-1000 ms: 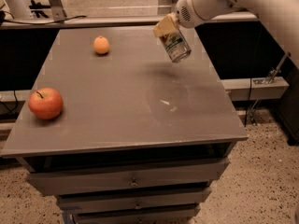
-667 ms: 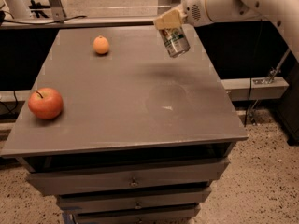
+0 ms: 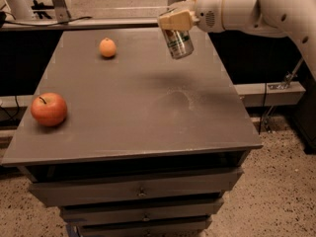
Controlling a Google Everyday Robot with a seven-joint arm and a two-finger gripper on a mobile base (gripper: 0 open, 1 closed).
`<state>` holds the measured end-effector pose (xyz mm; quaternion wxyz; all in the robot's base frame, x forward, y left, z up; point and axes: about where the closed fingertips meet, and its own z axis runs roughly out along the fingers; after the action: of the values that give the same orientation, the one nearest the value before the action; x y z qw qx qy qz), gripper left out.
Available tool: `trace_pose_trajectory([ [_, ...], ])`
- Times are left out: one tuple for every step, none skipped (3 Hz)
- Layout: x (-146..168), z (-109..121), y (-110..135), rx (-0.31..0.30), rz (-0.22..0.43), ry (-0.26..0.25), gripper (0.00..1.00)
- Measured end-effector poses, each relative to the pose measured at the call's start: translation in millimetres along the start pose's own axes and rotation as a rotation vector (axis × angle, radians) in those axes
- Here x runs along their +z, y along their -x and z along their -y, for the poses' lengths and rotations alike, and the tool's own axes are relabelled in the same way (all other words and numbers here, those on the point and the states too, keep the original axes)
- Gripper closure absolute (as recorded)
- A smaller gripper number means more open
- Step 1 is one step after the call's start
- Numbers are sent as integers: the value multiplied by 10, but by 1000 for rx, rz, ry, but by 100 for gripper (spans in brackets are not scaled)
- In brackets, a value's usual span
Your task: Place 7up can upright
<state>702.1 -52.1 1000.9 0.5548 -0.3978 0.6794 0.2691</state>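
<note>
The tan 2-finger gripper [image 3: 174, 24], clamped on the small silver-and-green 7up can [image 3: 178, 43], holds it tilted above the far-right area of the grey cabinet top [image 3: 138, 102], so upright placement is not yet done.

There is 1 table [image 3: 148, 112]. It carries 2 pieces of fruit: 1 red apple [image 3: 49, 109] near the table's front left edge and 1 small orange [image 3: 107, 48] toward the table's back. There is 1 7up can [image 3: 178, 43], tilted in the air above the table's back right part and not touching the top. There is 1 gripper [image 3: 174, 26], also above the table's back right part and clamped on the can's upper end. It sits at the end of 1 white arm [image 3: 237, 9] that reaches in from beyond the table's right side. Under the table top, 3 drawers [image 3: 138, 191] are stacked at the front.
</note>
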Motion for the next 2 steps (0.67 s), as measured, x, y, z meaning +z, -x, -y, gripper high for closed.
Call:
trace_pose_trajectory([
  [5,-2,-1,0,0,1,100],
  [-34,18,67,-33,58,11,100],
])
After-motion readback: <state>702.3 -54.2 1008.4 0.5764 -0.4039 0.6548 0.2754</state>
